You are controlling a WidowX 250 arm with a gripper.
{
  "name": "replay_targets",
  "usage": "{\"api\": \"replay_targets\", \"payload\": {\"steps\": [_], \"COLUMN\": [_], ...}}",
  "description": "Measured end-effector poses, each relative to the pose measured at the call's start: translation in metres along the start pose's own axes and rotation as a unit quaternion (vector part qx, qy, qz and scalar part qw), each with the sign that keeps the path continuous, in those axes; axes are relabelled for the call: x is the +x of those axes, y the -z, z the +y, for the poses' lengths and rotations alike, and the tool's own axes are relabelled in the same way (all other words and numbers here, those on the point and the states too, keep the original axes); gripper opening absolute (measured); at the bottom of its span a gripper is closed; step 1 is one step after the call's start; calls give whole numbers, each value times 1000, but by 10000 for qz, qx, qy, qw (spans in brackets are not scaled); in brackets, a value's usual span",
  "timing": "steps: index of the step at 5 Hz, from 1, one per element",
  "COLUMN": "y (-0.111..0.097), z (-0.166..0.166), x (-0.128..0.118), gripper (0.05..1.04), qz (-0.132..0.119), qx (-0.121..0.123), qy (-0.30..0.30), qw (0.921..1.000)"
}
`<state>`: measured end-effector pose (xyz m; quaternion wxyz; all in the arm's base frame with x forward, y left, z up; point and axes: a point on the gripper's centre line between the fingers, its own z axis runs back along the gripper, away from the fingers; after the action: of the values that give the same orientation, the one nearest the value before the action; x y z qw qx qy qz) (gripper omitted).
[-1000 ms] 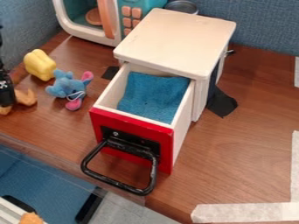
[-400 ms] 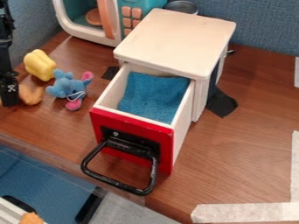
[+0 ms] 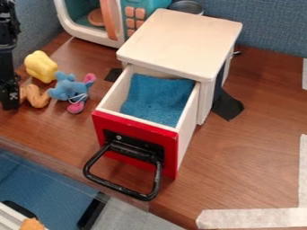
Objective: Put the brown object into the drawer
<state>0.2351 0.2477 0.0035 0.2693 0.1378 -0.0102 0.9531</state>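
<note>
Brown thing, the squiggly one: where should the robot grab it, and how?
Probably by its middle, coming straight down from above. The brown thing lies low and bends there, and the blue toy sits close beside it, crowding that side.

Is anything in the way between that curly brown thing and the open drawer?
Yes. The blue plush toy sits right beside the brown object, on the side toward the drawer. Beyond it rises the drawer's white side wall, though nothing visible covers the drawer's open top.
</note>
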Motion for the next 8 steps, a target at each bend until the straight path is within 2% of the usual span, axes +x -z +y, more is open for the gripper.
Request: {"api": "replay_targets", "payload": {"steps": [1, 3, 4, 5, 6, 7, 8], "y": [-8, -67, -93, -108, -117, -118, -123], "z": [27, 54, 67, 87, 104, 115, 125], "x": [-12, -30, -38, -57, -70, -79, -87], "gripper": [521, 521, 521, 521, 521, 521, 521], "qz": [150, 548, 553, 538, 528, 557, 588], "qx": [-195, -879, -1223, -1385, -1390, -1285, -1344], "qy": [505, 1278, 1605, 2093, 2385, 2596, 2758], "qw": [9984, 9864, 9779, 9665, 9597, 9555, 9499]}}
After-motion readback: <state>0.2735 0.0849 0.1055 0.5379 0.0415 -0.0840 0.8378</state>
